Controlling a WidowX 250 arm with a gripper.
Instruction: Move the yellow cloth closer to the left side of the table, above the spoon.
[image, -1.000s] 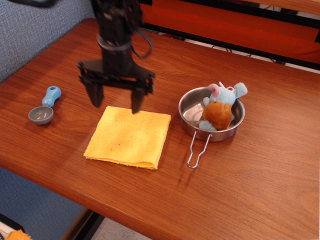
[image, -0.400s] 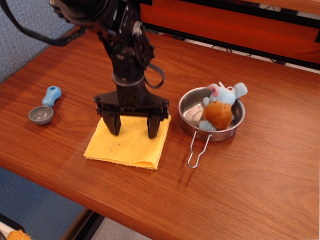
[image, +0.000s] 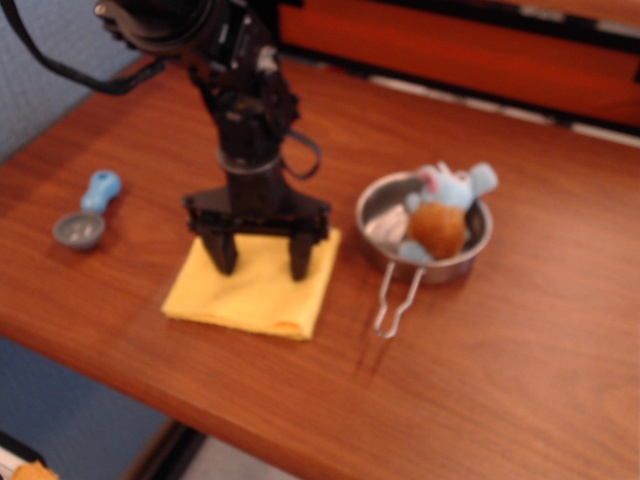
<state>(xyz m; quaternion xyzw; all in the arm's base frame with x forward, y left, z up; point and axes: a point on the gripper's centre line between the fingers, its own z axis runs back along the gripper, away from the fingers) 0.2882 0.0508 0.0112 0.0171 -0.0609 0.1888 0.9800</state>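
The frame is blurred. The yellow cloth (image: 252, 292) lies folded and flat on the table (image: 520, 340), left of centre near the front edge. My black gripper (image: 262, 262) is open, its two fingers pointing down onto the cloth's far half, apparently touching it. The spoon (image: 88, 215), with a grey bowl and a light-blue handle, lies near the table's left edge, to the left of the cloth and apart from it.
A steel pan (image: 470, 252) with a wire handle stands right of the cloth and holds a small blue and brown plush toy (image: 440, 212). A red and black wall runs behind the table. The table's front edge is close below the cloth.
My gripper has come forward and down from behind the cloth's far edge onto the cloth. In the last half second it barely moved. The cloth and spoon have kept their places.
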